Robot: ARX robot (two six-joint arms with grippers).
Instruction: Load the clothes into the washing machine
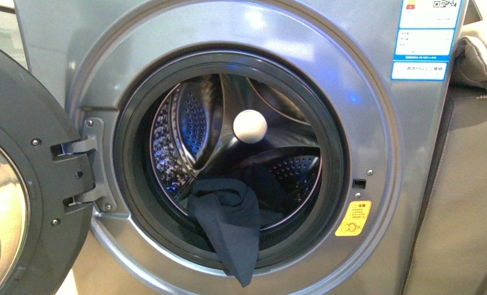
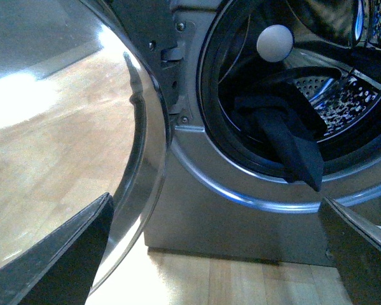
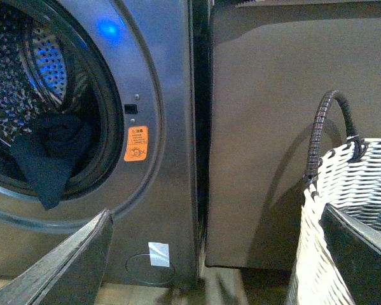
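I see the clothes (image 1: 232, 224) draped over the washing machine (image 1: 376, 110) gasket, lower centre — both grippers spread wide, empty.

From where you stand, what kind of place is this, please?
Probably a home laundry corner. A silver-grey front-loading washing machine stands on a wooden floor with its door open, dark clothes hang over its gasket, and a white woven basket sits beside a grey cabinet.
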